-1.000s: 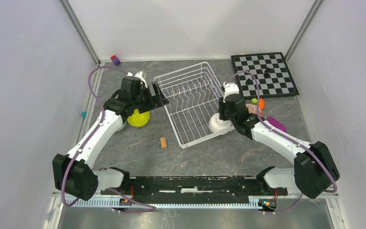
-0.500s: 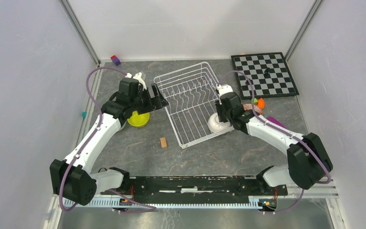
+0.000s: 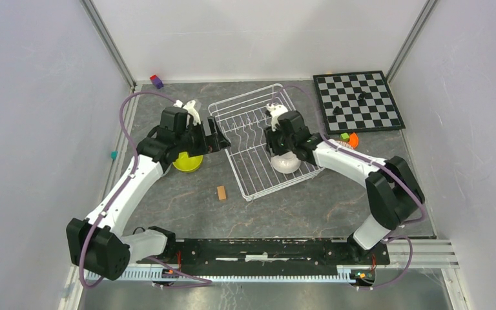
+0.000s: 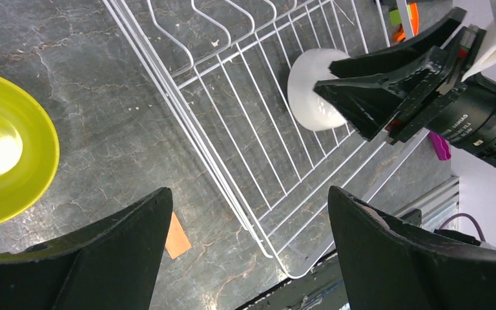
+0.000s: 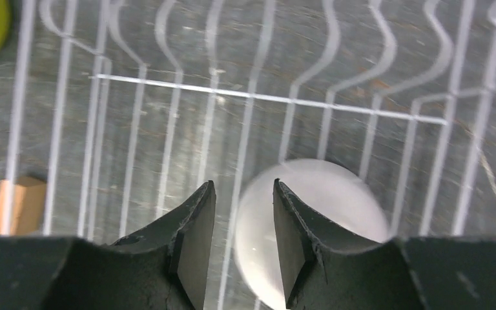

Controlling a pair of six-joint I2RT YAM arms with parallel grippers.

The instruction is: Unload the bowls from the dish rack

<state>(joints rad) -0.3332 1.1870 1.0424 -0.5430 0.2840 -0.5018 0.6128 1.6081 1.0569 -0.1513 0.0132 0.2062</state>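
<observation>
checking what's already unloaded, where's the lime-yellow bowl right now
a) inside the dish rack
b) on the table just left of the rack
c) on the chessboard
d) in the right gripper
b: the lime-yellow bowl sits on the table, outside the dish rack and just off its left side, with no gripper holding it.

- Three bowls: a lime-yellow bowl (image 3: 188, 163) at nine o'clock of the rack, a white bowl on the table partly under the left arm, and a white bowl (image 3: 285, 165) inside the rack.
- One dish rack (image 3: 245, 123).
- One chessboard (image 3: 361, 97) at two o'clock.
- One tan block (image 3: 221, 192).
</observation>
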